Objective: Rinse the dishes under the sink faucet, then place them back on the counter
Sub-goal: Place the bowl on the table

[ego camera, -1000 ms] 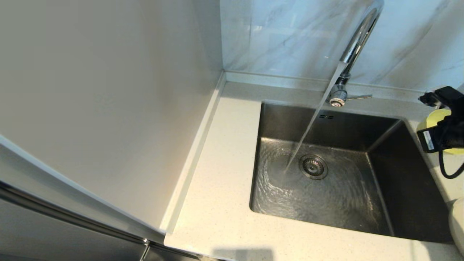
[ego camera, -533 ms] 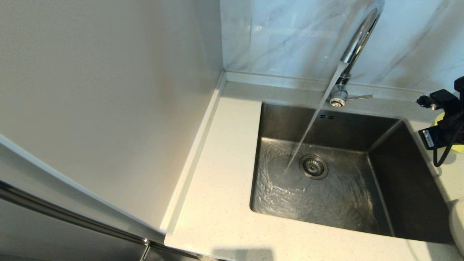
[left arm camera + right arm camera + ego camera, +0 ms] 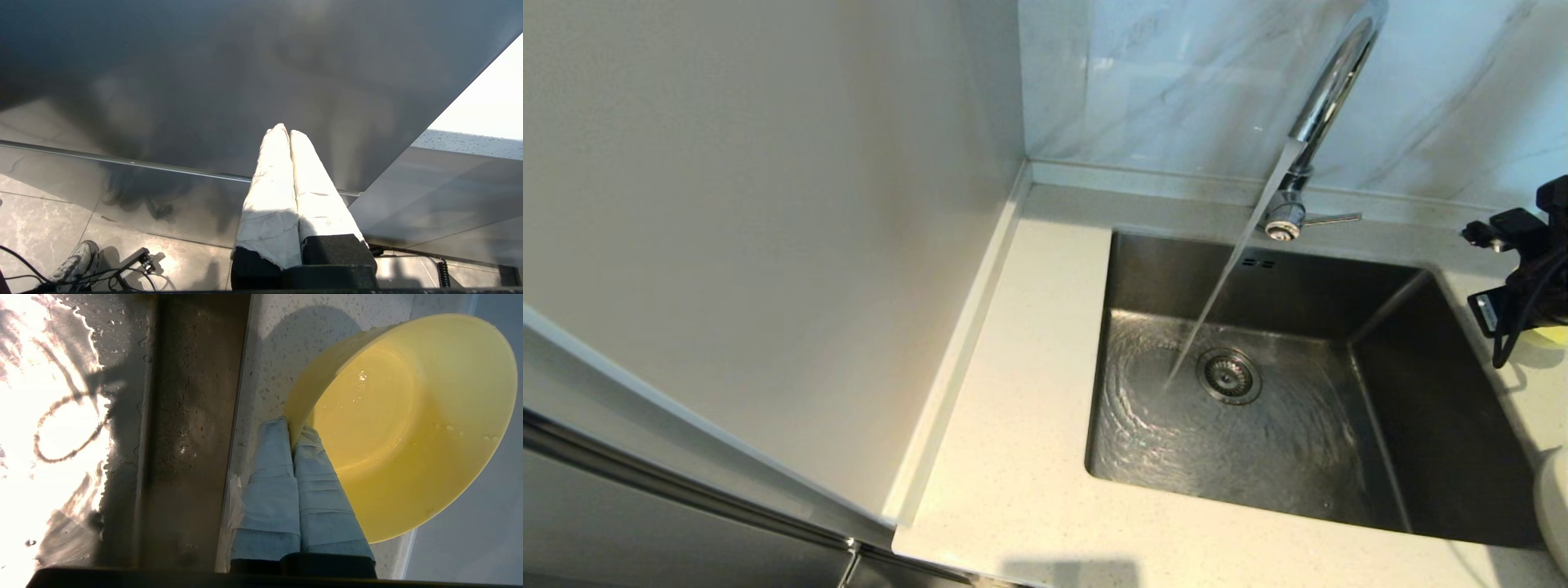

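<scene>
The pale-yellow bowl is tilted over the speckled counter just right of the sink's edge. My right gripper is shut on its rim, one finger inside and one outside. In the head view only a yellow sliver of the bowl shows below the right gripper at the far right edge. Drops cling to the bowl's inside. The chrome faucet runs a stream into the sink, beside the drain. The chopsticks are out of view. My left gripper is shut on nothing, parked low beside a grey panel.
A cream-white rounded edge, maybe the plate, shows at the right edge near the sink's front corner. The faucet's lever points right. A tall pale wall bounds the counter on the left. Marble tiles stand behind.
My right gripper has carried the bowl to the right and down, from the sink's right rim to over the counter. Most of the bowl has left the head view. Water keeps running.
</scene>
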Robot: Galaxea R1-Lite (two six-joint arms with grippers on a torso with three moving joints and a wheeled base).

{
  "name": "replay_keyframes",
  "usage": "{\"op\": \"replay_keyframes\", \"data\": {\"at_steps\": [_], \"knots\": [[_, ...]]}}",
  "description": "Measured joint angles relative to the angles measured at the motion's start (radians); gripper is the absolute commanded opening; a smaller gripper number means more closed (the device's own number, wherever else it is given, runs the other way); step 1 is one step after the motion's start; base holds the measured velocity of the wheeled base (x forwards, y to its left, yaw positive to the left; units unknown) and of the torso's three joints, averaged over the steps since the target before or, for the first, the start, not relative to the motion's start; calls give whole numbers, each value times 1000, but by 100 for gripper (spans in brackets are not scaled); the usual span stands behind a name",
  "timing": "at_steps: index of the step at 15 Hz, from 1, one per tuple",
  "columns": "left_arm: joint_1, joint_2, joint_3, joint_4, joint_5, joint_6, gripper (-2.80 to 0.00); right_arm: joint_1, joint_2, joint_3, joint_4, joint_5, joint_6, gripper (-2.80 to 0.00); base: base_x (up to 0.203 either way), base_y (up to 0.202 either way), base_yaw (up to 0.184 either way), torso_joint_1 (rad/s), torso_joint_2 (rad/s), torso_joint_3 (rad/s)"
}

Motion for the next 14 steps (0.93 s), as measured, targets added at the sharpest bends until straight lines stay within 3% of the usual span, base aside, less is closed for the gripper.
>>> {"op": "replay_keyframes", "data": {"at_steps": [9, 10, 14], "knots": [[0, 0, 0, 0, 0, 0, -280, -13, 36, -3, -2, -23, 0, -280, 0, 0, 0, 0, 0, 0], [0, 0, 0, 0, 0, -1, -280, -13, 36, 2, -3, -24, -3, 0, 0, 0, 0, 0, 0, 0], [0, 0, 0, 0, 0, 0, -280, -11, 25, 15, -10, -30, -4, 0, 0, 0, 0, 0, 0, 0]]}}
